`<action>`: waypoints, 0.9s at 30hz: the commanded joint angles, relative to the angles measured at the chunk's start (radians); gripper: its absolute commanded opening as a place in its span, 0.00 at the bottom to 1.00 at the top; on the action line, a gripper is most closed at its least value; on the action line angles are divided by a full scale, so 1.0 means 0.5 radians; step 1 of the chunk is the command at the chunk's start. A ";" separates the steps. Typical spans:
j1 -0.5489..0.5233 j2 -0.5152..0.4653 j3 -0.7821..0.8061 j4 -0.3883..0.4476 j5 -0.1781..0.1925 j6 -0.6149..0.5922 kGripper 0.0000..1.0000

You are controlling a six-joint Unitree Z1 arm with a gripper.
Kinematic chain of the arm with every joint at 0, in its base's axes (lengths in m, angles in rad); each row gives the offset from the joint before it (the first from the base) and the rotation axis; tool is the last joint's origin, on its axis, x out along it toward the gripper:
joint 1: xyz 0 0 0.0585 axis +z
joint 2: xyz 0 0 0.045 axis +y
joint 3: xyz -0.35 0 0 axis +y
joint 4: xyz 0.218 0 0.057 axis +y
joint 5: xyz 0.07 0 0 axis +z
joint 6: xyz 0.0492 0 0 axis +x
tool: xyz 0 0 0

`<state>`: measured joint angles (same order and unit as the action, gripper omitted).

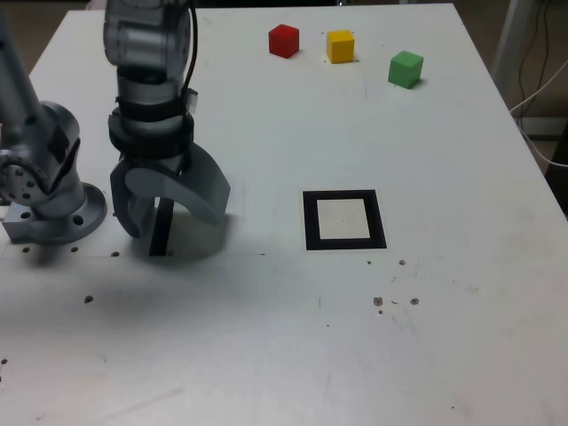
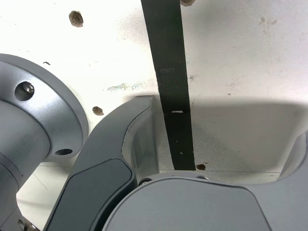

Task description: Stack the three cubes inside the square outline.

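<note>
Exterior view: table (image 1: 240, 337)
Gripper (image 1: 177, 226): spread, over the black bar (image 1: 161, 227), near the table's left edge
Red cube (image 1: 284, 41), yellow cube (image 1: 340, 46): apart, near far edge
Green cube (image 1: 406, 69): toward far right corner
Square outline (image 1: 344, 244): mid-table, well apart from cubes

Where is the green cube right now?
In the exterior view, the green cube sits on the far part of the table, toward the view's right, with the yellow cube as its nearest neighbour on its left.
</note>
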<state>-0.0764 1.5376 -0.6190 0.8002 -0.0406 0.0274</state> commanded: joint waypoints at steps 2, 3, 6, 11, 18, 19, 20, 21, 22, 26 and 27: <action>-0.004 -0.074 0.019 0.038 0.023 -0.017 1.00; -0.004 -0.090 0.018 0.049 0.027 -0.020 1.00; -0.004 -0.113 0.018 0.067 0.035 -0.025 1.00; -0.004 -0.113 0.018 0.071 0.035 -0.027 1.00; 0.009 -0.143 -0.031 0.148 0.068 -0.030 1.00; 0.018 -0.155 -0.066 0.192 0.094 -0.031 1.00; 0.023 -0.160 -0.089 0.217 0.109 -0.032 1.00; 0.037 -0.167 -0.145 0.277 0.140 -0.030 1.00; 0.050 -0.170 -0.195 0.328 0.161 -0.026 0.99; 0.125 -0.178 -0.394 0.507 0.210 0.014 0.99; 0.152 -0.179 -0.433 0.535 0.212 0.032 0.99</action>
<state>-0.0182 1.4559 -0.8154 1.0486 0.0626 0.0316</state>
